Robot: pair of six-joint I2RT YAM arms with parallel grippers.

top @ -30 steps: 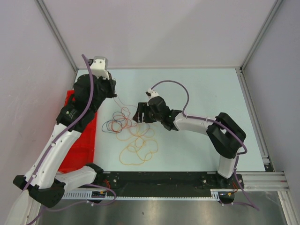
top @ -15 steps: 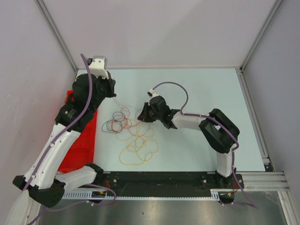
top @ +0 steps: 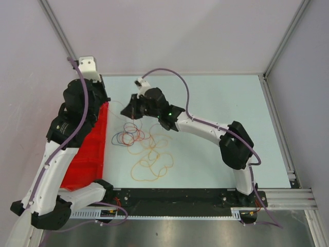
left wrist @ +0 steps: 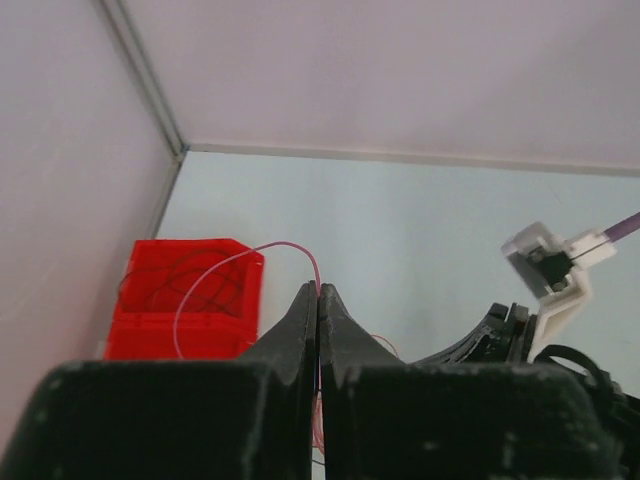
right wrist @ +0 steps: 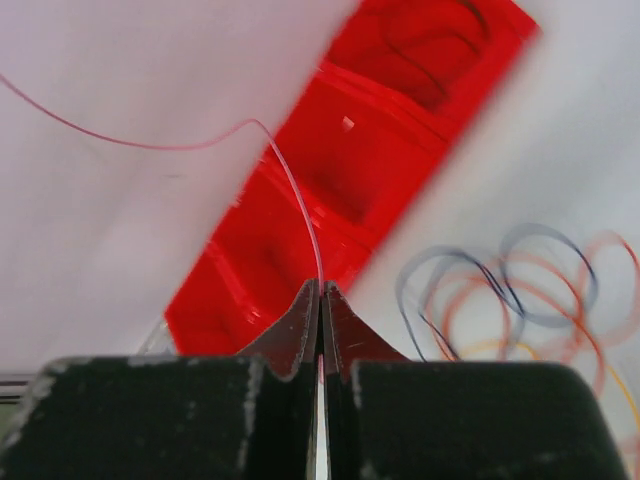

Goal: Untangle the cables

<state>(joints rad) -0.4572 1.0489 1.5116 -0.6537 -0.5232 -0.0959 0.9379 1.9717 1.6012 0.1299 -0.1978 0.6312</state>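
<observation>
Wrist view alone: left claw seemingly pinching cable

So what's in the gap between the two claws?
A thin red cable, the table and the edge of the red bin. The left gripper and right gripper each pinch a thin red cable, clearest in the wrist views; the top view barely shows it.

No text, label, brand, number or sign can be read in any of the views.
</observation>
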